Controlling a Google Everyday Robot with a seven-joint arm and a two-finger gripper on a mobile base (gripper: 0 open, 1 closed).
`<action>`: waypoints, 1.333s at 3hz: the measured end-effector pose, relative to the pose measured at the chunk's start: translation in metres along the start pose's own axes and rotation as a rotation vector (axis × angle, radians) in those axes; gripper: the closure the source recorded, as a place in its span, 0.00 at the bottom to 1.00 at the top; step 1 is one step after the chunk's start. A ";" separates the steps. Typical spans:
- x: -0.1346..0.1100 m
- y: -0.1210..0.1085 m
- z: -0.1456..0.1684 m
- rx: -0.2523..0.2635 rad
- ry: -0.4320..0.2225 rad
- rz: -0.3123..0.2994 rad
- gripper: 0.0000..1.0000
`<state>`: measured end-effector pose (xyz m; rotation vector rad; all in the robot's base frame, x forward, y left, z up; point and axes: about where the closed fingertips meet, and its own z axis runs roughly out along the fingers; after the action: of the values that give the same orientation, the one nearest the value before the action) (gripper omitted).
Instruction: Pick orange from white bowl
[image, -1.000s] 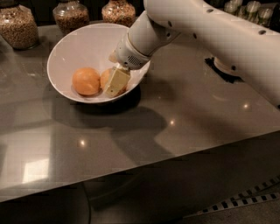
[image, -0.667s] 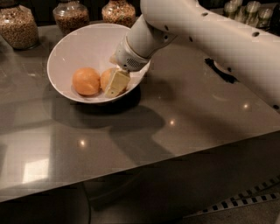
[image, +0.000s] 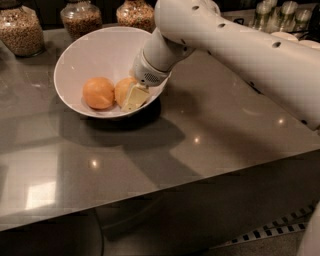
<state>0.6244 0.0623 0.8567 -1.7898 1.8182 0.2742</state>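
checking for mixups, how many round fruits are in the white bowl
2. A brighter fruit sits left in the white bowl; the duller orange sits just right of it, partly behind the gripper, which reaches into the bowl. The gripper may hide more.

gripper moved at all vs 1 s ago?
Yes. Judged against the white bowl, the gripper has moved slightly lower: low on the bowl's right side, at the orange, with the brighter fruit to its left.
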 end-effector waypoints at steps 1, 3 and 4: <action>-0.002 -0.001 -0.003 0.000 0.000 0.000 0.41; -0.001 -0.004 -0.008 0.005 0.018 -0.001 0.87; -0.014 -0.007 -0.030 0.026 -0.014 -0.012 1.00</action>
<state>0.6235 0.0578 0.8899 -1.7758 1.7926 0.2570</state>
